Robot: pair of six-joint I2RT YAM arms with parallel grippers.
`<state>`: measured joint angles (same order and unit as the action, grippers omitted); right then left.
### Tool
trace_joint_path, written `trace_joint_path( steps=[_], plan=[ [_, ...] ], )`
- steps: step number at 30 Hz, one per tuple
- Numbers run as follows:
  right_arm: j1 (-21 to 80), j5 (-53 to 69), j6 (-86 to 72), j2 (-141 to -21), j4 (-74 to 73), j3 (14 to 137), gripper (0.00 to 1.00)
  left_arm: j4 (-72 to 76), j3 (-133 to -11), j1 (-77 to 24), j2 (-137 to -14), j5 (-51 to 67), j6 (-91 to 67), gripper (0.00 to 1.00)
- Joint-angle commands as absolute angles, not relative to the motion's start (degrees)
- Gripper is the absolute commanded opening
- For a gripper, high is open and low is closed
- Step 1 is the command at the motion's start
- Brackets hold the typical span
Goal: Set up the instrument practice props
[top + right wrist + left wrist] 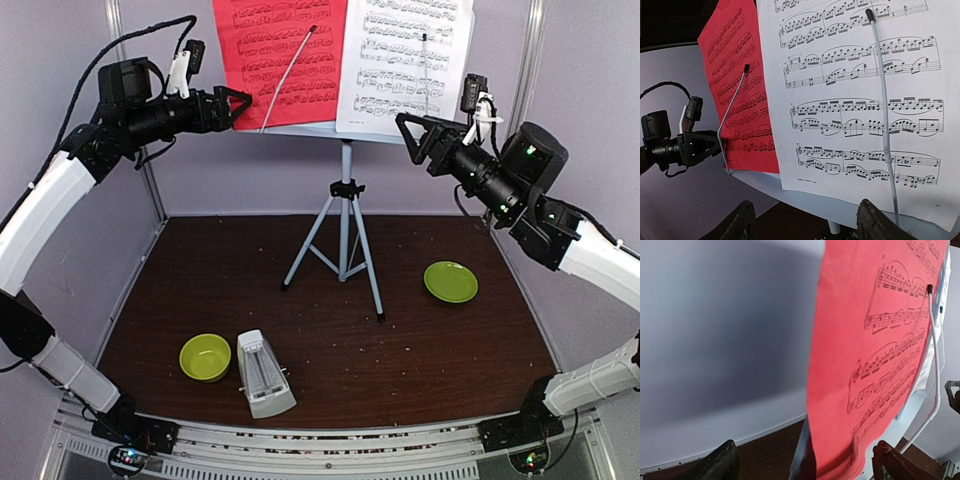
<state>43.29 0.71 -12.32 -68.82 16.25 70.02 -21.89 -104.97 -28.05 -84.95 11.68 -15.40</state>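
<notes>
Standing mid-worktop, a little toward the far edge, the stand [345,215] rests on its tripod with both sheets propped on its desk. The red sheet [285,50] is on the left and the white sheet [405,60] on the right, their inner edges meeting or slightly overlapping. A thin wire arm [290,75] lies slantwise across the red sheet and another crosses the white one, probably to pin the paper against the desk so it cannot slide or curl.

The metronome [264,375] sits apart from all this, near the near edge and left of centre, just beside a green bowl [205,357]. It lies on its back. A green plate [450,281] lies toward the right edge. Judging by this layout, the sheets look placed and the metronome looks not yet dealt with.

Both arms are raised high and reach in toward the stand from either side, forearms roughly level. The left gripper [243,105] is at the red sheet's left edge, close to it. In its wrist view, its fingers [722,465] are spread wide with the sheet's lower corner between them; they grip nothing. The right gripper [402,122] hovers just off the white sheet's lower right corner, jaws also wide apart and empty, with no contact visible.
</notes>
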Motion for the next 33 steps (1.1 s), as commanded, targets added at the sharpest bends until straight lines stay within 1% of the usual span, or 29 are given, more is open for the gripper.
trace_joint_path(
  steps=[1, 9, 11, 16, 24, 29, 33],
  plan=[
    [43.7, 1.4, -12.7, -68.6, 18.0, 70.9, 0.70, -15.3, -106.6, -27.8, -87.2, 12.5, -20.2, 0.94],
    [43.7, 1.0, -12.1, -68.5, 17.4, 70.7, 0.71, -18.1, -110.6, -27.8, -91.2, 15.1, -20.5, 0.97],
    [43.7, 0.8, -12.0, -68.5, 17.3, 70.6, 0.71, -20.5, -112.9, -27.8, -92.6, 15.5, -19.9, 0.94],
    [43.7, 0.3, -11.5, -68.1, 17.2, 70.5, 0.71, -26.3, -117.2, -27.8, -94.5, 15.4, -16.7, 0.80],
    [43.7, -0.2, -10.7, -67.5, 16.6, 70.0, 0.71, -38.1, -125.0, -27.7, -96.3, 14.6, -7.1, 0.67],
    [43.7, -0.4, -10.5, -67.1, 16.4, 69.9, 0.71, -43.2, -128.4, -27.5, -97.1, 14.5, -2.8, 0.62],
    [43.7, -0.7, -10.5, -67.0, 16.2, 69.9, 0.71, -44.7, -128.2, -27.4, -96.8, 13.3, -1.0, 0.61]
  ],
)
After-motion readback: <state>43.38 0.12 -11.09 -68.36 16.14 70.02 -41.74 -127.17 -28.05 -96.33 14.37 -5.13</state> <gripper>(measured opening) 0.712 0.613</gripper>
